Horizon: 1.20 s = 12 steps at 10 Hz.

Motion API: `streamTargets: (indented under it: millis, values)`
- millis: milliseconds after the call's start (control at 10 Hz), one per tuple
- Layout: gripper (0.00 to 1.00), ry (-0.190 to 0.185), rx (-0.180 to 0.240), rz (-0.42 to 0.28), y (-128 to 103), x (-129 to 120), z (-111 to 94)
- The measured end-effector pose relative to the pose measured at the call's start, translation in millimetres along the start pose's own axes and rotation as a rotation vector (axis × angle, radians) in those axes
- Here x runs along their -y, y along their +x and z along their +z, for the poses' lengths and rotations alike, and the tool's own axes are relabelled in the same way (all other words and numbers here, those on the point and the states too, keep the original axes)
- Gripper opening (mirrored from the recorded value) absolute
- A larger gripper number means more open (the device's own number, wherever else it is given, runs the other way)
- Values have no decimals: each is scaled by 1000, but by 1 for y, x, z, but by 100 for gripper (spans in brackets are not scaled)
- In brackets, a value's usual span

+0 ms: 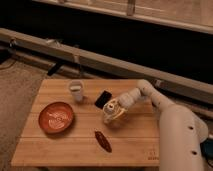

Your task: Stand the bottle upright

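Going across the desk [50, 150] past the red plate [56, 117], the white cup [76, 91], the dark red-brown object [103, 141] and a small black item [103, 98], the bottle [111, 116] is right of centre and looks tilted rather than squarely upright. I judge the task begun but not done, with the bottle yet to be set vertical and released. The hand [115, 106] is at the bottle's upper part, reaching in from the right; I cannot tell whether it is clamped on the bottle or only against it.
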Motion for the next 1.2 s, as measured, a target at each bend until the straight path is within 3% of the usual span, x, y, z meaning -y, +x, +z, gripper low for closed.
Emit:
streamTargets:
  millis: [200,300,700,1200]
  values:
    - [0,91,-58,51,5,-7,-9]
    - [0,106,-80,67,6,-9,-11]
    - [0,105,-96,88,9,-12,-14]
    - [0,39,-134,136,14,-14,-15]
